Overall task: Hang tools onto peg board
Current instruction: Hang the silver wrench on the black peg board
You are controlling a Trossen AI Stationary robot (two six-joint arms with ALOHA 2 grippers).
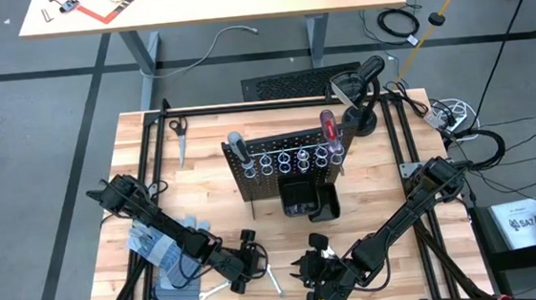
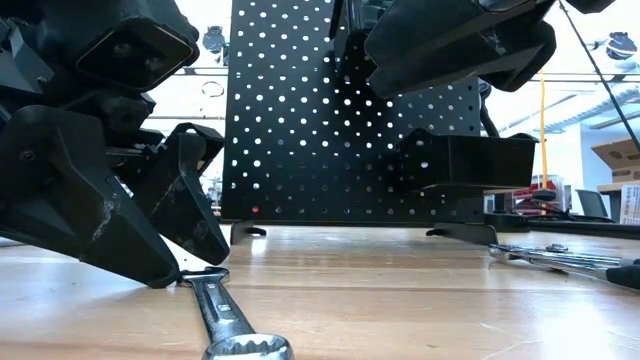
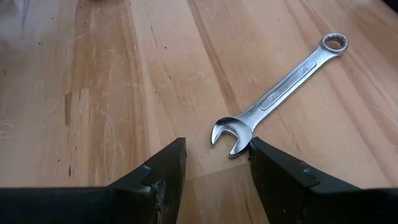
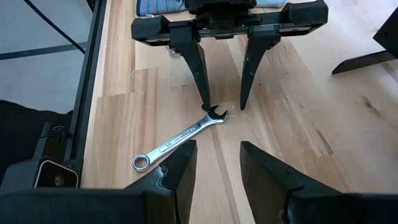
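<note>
A silver wrench [image 3: 283, 90] lies flat on the wooden table near the front edge, its ring end toward the near edge [image 2: 245, 347]. My left gripper [image 3: 217, 158] is open and low over the table, with the wrench's open end [image 4: 216, 114] between and just ahead of its fingertips. My right gripper [image 4: 217, 162] is open and empty, just right of the wrench and facing my left gripper. The black peg board [image 1: 288, 158] stands upright mid-table. A red-handled screwdriver [image 1: 327, 126] and a grey-handled one [image 1: 236, 143] hang in its rings. My left gripper comes at the wrench slanting down from the table's left. One fingertip [image 3: 258, 149] stands right against the wrench's open end [image 3: 231, 134]; I cannot tell whether it touches. The other fingertip is apart from it. The wrench lies flat on the table.
Blue-grey gloves [image 1: 160, 243] lie at the front left under my left arm, with another silver wrench [image 1: 214, 289] beside them. A black bin [image 2: 465, 160] hangs on the board's near face. Scissors [image 1: 178, 128] lie at the far left. A silver tool [image 2: 545, 258] lies at the right.
</note>
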